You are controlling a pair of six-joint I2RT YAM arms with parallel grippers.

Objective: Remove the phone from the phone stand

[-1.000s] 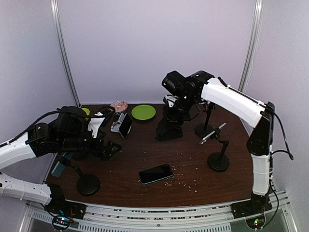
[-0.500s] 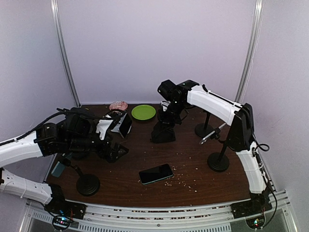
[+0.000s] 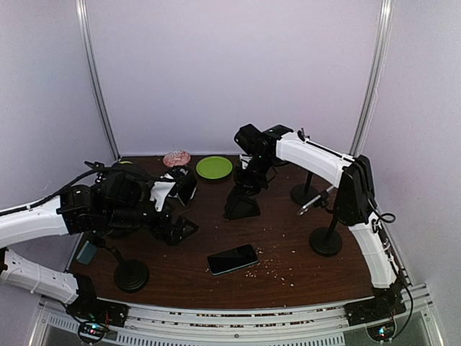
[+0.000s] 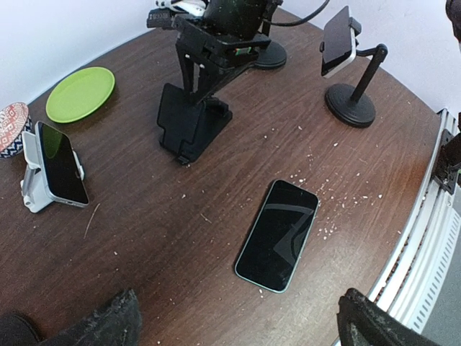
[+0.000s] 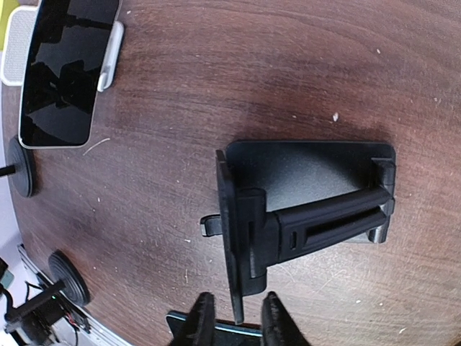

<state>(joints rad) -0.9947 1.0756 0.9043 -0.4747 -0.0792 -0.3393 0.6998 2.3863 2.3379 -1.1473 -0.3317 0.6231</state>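
Table (image 4: 144, 238): dark brown wood grain, pale crumbs speckled toward five o'clock.
Phone (image 4: 277, 234): glossy black face, teal rim.
Phone stand (image 4: 189, 122): matte black.
Plate (image 4: 80, 94), twelve o'clock: lime green.
Bowl (image 4: 13, 128), eleven o'clock: red-and-white pattern.
Right arm (image 3: 324, 155): white shell, black joints.

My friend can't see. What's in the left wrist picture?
A dark phone lies flat on the brown table, off any stand. Behind it stands an empty black stand, with a second phone in a white holder at the picture's left, near a green plate.
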